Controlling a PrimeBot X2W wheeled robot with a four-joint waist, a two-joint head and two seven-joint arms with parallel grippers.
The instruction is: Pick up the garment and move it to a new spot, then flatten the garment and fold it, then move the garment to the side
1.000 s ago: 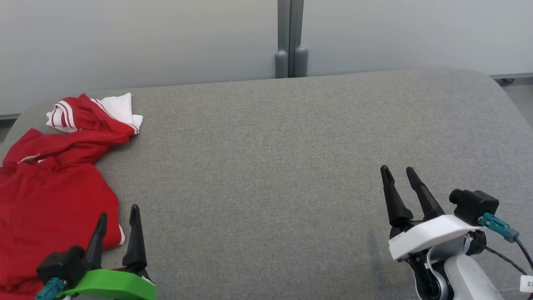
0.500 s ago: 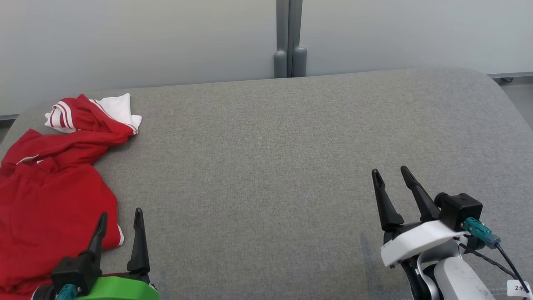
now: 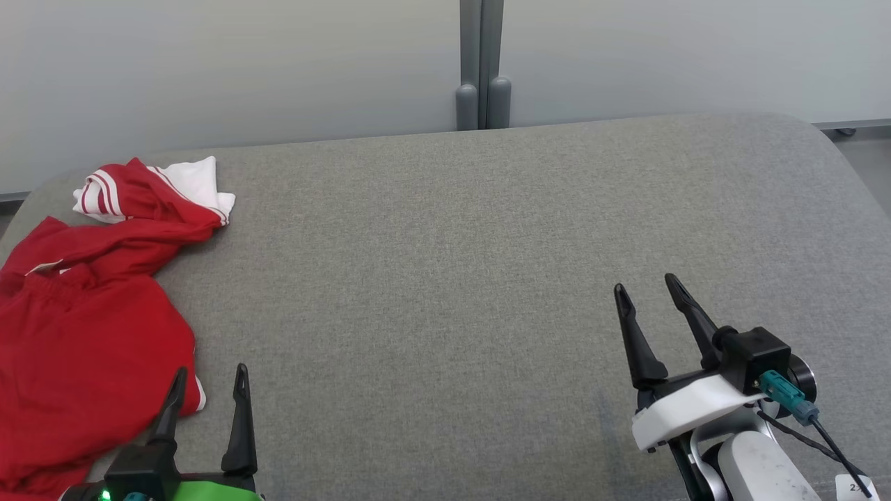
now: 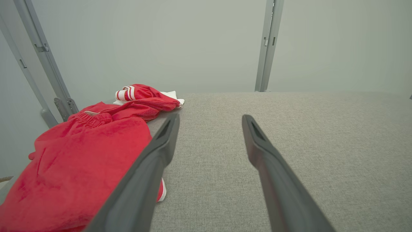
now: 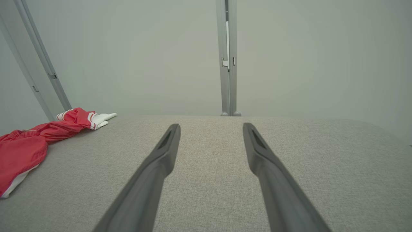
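Note:
The garment (image 3: 90, 320) is red with white trim and white stripes, and it lies crumpled at the left edge of the grey padded surface (image 3: 452, 264). It also shows at the left of the left wrist view as the garment (image 4: 80, 154) and at the far left of the right wrist view as the garment (image 5: 29, 145). My left gripper (image 3: 211, 372) stands open at the lower left, its fingers just right of the cloth's near corner and holding nothing. My right gripper (image 3: 646, 287) is open at the lower right, far from the cloth, over bare fabric.
A pale wall with a grey vertical post (image 3: 480, 66) runs behind the surface. The surface has rounded far corners, and floor (image 3: 870, 153) shows past its right end. A second grey frame (image 4: 42, 67) stands at the left behind the cloth.
The left gripper has moved slightly toward the bottom of the head view; the right gripper has shifted left. The garment has not moved, and both grippers stay open.

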